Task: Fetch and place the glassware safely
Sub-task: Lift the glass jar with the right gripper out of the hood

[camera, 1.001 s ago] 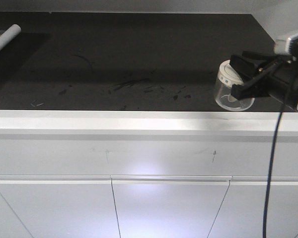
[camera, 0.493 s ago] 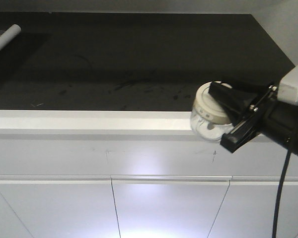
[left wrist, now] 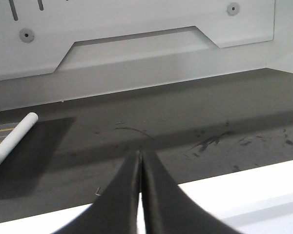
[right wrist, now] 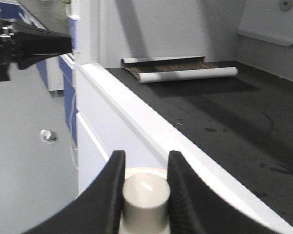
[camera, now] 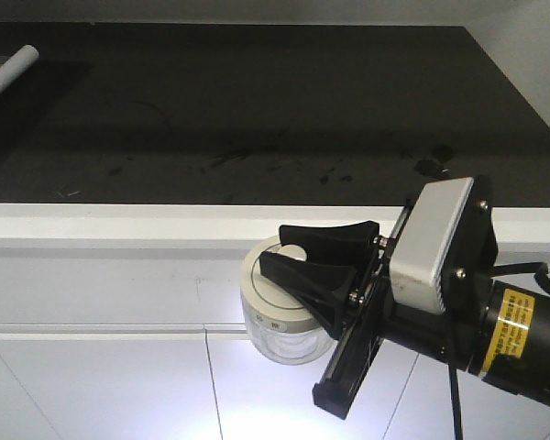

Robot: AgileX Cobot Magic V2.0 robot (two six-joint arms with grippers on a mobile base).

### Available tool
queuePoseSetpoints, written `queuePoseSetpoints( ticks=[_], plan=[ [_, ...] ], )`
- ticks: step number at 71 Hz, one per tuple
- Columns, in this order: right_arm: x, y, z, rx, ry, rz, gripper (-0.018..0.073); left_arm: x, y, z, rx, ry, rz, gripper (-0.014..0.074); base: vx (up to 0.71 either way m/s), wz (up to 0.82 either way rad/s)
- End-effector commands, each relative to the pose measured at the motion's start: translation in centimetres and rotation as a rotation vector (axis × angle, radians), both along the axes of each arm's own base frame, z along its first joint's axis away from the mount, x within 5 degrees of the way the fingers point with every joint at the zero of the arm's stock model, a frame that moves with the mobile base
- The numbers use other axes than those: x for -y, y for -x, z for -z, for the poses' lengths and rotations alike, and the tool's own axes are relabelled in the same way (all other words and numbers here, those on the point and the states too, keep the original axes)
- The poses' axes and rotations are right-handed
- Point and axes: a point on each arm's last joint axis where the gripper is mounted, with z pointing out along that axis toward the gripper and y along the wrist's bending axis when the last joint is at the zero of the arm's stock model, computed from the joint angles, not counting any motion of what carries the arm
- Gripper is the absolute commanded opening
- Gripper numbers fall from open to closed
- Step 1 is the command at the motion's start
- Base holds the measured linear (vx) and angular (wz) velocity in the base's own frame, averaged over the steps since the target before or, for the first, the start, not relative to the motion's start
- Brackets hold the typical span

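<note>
At the upper left we see a white rolled tube (camera: 9,71) lying on the matte black counter (camera: 257,92), which is scuffed with faint scratches and dark flecks near the middle. A smooth white edge (camera: 119,225) runs across the frame below it. Under that are glossy white doors (camera: 101,385) with a bright glare spot.

In the left wrist view the left gripper (left wrist: 140,157) points over the counter, its 2 curved black fingers pressed together with nothing between them.

Low in the middle of the front view hangs the jar (camera: 289,348). It is squat and of clear glass, with a round cream lid (camera: 257,284) that has small dark marks at its rim. The right gripper (camera: 273,245) reaches in from the lower right, and the right wrist view shows its 2 black fingers closed on the lid's knob (right wrist: 145,197).

1 second ago the jar was at the right of the counter, already in that grip. Now it is off the counter, in front of the doors and below the edge.
</note>
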Motion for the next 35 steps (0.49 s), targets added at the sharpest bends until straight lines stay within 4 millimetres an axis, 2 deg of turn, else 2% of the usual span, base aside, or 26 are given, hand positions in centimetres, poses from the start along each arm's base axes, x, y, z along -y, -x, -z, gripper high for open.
queuePoseSetpoints(
  ticks=[1,35],
  plan=[
    [-0.27,0.65,-2.05,0.046,-0.093,-0.042,-0.0002,0.23,0.01,-1.50,0.088,0.029,0.023,-0.0007,0.00,0.00],
    [-0.27,0.68,-2.11,0.048,-0.100,-0.048,0.0000,0.23,0.01,-1.50,0.088,0.029,0.023,-0.0007,0.00,0.00]
  ],
)
